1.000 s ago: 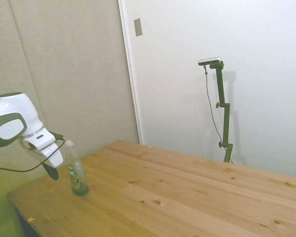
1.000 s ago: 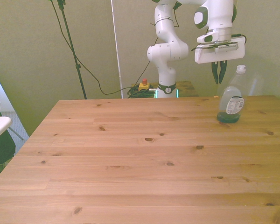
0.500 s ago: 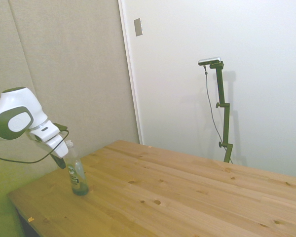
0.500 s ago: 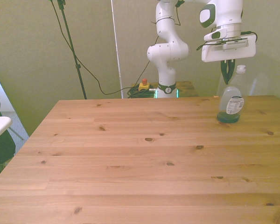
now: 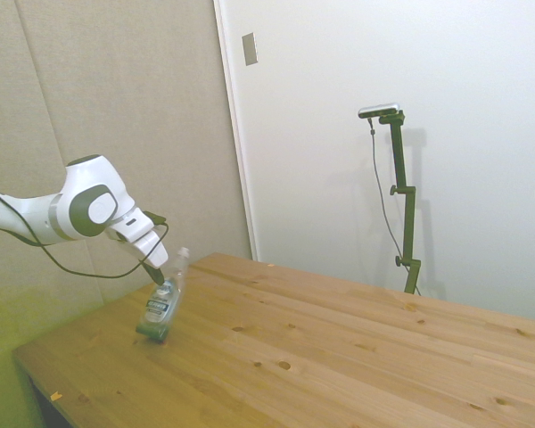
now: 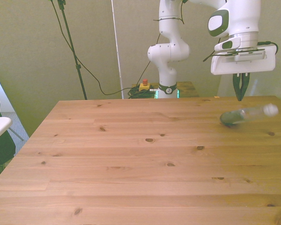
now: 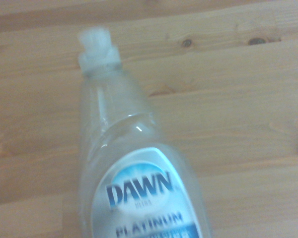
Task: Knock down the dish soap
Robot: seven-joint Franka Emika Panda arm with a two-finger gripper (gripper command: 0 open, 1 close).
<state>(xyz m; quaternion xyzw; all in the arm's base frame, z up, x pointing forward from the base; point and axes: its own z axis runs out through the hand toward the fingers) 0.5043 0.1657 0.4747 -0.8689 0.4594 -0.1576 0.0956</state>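
Side view: in the lower left of the frame, the dish soap now leans steeply, cap toward the table's far edge; half a second ago it stood upright. I judge it is mid-fall, so the knock-down is nearly complete. The gripper sits against its upper part.

Front view: at the right edge, the bottle is blurred and almost horizontal, cap pointing right, base on the table. The fingers hang just above it, tips nearly together, gripping nothing.

Wrist view: the bottle fills the frame, label readable, wood behind.

Surroundings: a yellow box with a red button sits beyond the table. Nothing obstructs the fall.
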